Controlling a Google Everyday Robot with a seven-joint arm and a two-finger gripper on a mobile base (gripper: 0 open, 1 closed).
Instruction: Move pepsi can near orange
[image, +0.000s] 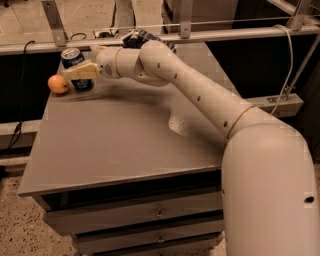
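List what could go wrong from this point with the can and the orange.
1. The gripper is right at the pepsi can, which stands upright near the table's far left corner; pulling away carelessly might tip it.
2. The orange sits just left of the can, close to the left edge of the table; a nudge from the can could roll it off.

My end effector (81, 64), in smooth matt cream plastic, is sitting at the glossy metal pepsi can (72, 56) beside the smooth-skinned orange (58, 84); the matt grey desk (115, 145) is showing a pale scuffed patch.
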